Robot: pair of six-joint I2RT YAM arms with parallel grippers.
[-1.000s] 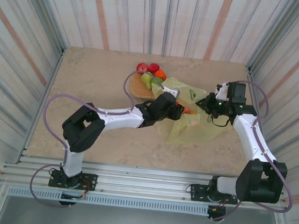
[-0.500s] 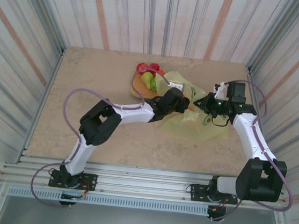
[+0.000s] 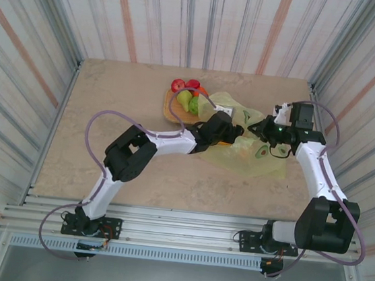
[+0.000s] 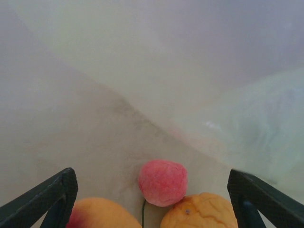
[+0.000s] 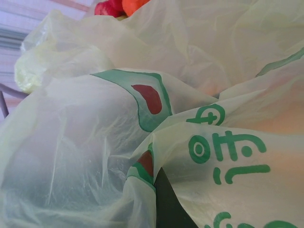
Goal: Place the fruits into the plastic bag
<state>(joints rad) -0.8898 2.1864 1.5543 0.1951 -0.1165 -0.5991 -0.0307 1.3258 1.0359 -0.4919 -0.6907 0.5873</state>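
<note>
The thin, translucent yellow-green plastic bag (image 3: pixel 243 154), printed with green avocado halves, lies crumpled on the right half of the beige stone-patterned table (image 3: pixel 110 104), just right of the shallow round woven wicker tray (image 3: pixel 169 109). The right gripper (image 3: pixel 264 130) is clamped shut on a fold in the bag's upper middle, apparently to hold the mouth up so the other arm can reach in. In the right wrist view one dark finger (image 5: pixel 166 204) shows among glossy, crinkled film.

The left gripper (image 4: pixel 151 178) is pushed inside the bag, its jaws spread wide and holding nothing; the step in hand looks like a release.

Three fruits rest on the bag's floor ahead of it:
- a small pinkish round fruit (image 4: pixel 162 182) with matte skin
- a dimpled orange (image 4: pixel 199 217) touching it
- a smooth yellow-red fruit (image 4: pixel 97 213) just to the left

On the tray sit two red apples (image 3: pixel 178 85), a second orange (image 3: pixel 202 92) and green fruits (image 3: pixel 185 99), not yet bagged.
</note>
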